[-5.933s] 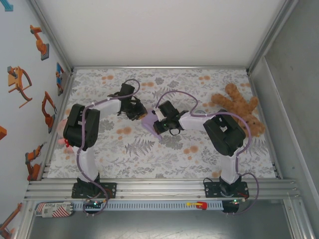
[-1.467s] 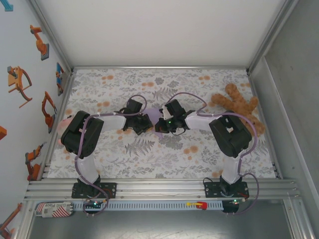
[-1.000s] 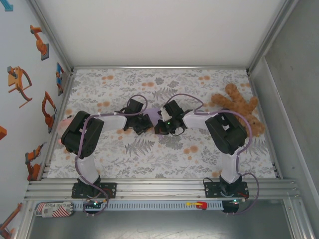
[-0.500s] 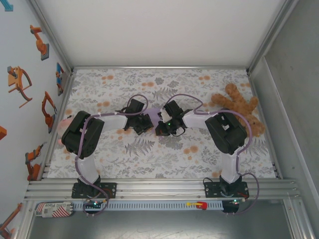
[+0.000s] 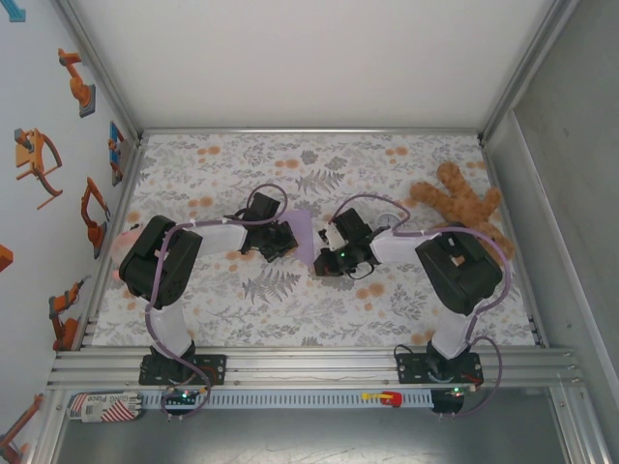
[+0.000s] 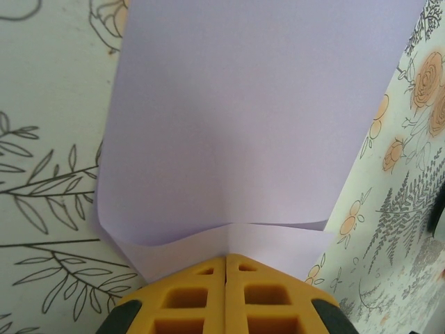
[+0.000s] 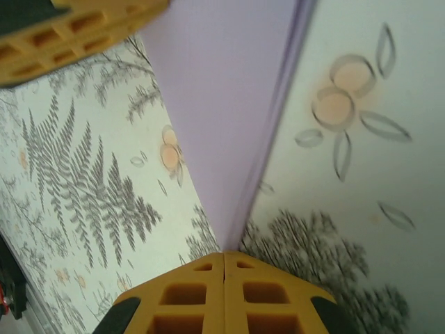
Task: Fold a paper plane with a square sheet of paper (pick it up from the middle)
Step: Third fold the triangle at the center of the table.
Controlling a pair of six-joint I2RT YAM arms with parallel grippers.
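Centrally, left tool (image 6: 224,266) and right tool (image 7: 224,260) each pinch the square sheet of paper (image 6: 243,118) between them.

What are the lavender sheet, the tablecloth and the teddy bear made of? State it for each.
Lavender sheet: thin matte paper by the look; it bends smoothly and holds a sharp crease at its near edge.
Tablecloth: flat, low-sheen, printed with flowers and leaves; cloth or vinyl, cannot tell which.
Teddy bear: brown plush, judging by its shaggy outline.

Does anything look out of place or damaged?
No damage shows. The square sheet of paper is bent between the left gripper and the right gripper, both pinching it. A teddy bear, useless for folding, lies far right.
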